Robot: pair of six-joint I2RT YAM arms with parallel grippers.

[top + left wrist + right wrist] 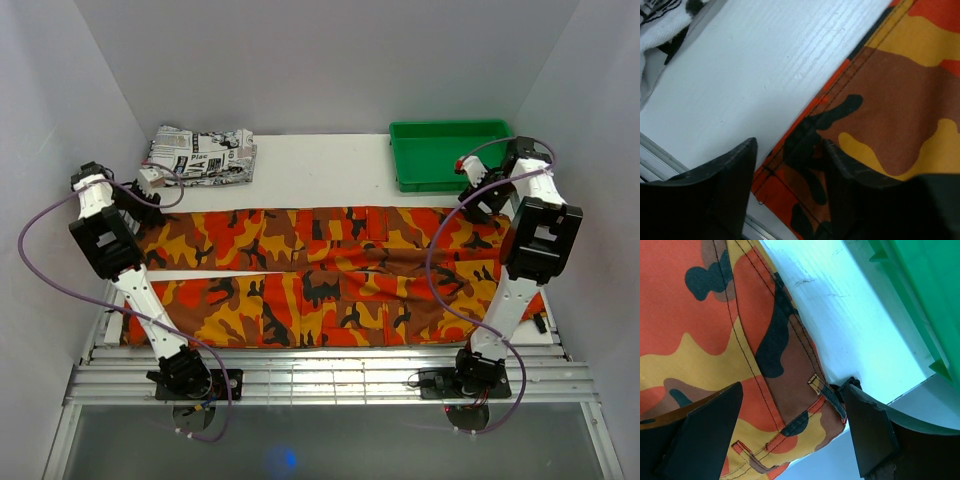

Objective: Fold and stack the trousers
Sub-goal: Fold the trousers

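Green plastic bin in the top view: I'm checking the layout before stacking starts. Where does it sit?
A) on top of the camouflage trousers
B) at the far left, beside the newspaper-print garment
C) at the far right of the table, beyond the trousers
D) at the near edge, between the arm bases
C: the green plastic bin stands at the far right of the white table, with a bare strip between it and the orange camouflage cloth trousers.

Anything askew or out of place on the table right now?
Nothing stands out. The trousers lie flat, spread across the table, legs side by side, parting slightly toward the left end. The newspaper-print garment sits folded at the far left, and the green bin stands upright at the far right. No spills or damage visible.
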